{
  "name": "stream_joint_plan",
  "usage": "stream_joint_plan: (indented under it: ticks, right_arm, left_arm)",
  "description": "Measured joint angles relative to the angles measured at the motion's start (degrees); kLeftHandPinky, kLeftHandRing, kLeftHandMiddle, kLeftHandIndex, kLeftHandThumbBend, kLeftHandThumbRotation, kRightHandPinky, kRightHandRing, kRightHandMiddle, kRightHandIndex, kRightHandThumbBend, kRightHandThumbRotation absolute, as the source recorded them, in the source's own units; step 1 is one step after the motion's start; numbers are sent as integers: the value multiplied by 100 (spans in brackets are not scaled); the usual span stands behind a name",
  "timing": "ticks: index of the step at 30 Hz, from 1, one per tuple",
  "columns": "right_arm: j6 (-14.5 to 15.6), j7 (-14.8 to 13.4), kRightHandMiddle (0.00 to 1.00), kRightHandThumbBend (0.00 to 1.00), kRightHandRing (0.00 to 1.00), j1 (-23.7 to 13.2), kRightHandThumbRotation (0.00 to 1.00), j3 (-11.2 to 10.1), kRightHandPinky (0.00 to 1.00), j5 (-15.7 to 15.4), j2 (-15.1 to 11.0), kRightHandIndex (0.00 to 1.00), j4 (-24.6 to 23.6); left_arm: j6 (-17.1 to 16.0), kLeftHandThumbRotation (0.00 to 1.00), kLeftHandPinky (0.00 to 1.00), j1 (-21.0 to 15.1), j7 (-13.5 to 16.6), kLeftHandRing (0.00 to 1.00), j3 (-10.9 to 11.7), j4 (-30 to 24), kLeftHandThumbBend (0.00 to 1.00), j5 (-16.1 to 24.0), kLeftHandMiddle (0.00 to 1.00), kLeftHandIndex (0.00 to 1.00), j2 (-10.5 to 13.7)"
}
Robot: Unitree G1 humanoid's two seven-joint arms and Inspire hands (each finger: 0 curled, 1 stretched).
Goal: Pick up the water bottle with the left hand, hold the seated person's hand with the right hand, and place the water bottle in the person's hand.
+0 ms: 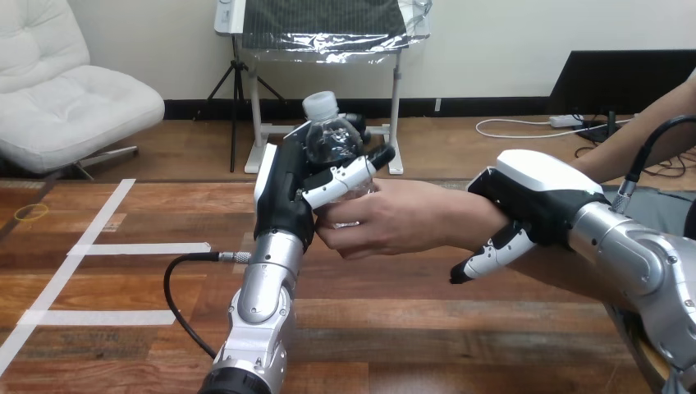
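Observation:
A clear water bottle point(332, 135) with a white cap stands upright above the table's middle, with my left hand point(287, 193) shut on it and one finger point(349, 175) lying across its front. The person's hand point(394, 220) comes in from the right and wraps its fingers round the bottle's lower part, just below my finger. My right hand point(529, 201) sits over the person's wrist point(480, 220). Its thumb sticks out nearly straight past the near side of that wrist. The bottle's base is hidden behind the two hands.
White tape lines point(139, 248) mark the wooden table point(410, 328) at the left. A black cable point(176, 283) loops out beside my left forearm. The person's forearm point(566, 275) crosses the right side of the table.

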Motion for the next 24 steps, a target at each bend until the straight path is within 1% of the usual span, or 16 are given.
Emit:
stream_joint_plan:
  ticks: [2, 8, 9, 10, 18, 24]
  right_arm:
    - [-12, 35, 60, 99, 52, 0, 57, 0, 39, 0, -17, 67, -14]
    - [-95, 66, 66, 100, 58, 2, 62, -2, 44, 20, -45, 70, -22]
    - [-116, 67, 67, 100, 60, 7, 64, -6, 45, 33, -50, 71, -22]
    - [-134, 69, 67, 100, 60, 12, 65, -11, 45, 53, -56, 71, -22]
    - [-279, 96, 69, 100, 63, 55, 70, -43, 47, 190, -142, 74, -22]
    - [-312, 104, 71, 100, 64, 125, 73, -91, 48, 322, -177, 75, -49]
  left_arm:
    - [42, 77, 87, 21, -6, 87, -7, -72, 83, 0, 86, 86, 1]
    - [103, 84, 84, 90, -90, 86, -8, -273, 81, -26, 86, 86, 10]
    - [105, 85, 82, 105, -112, 86, -8, -307, 77, -35, 86, 86, 12]
    - [108, 86, 82, 116, -129, 85, -8, -337, 76, -43, 86, 86, 12]
    - [153, 87, 80, 223, -221, 83, -4, -619, 66, -66, 85, 84, 18]
    - [191, 85, 81, 281, -268, 83, -3, -813, 65, -73, 85, 84, 26]
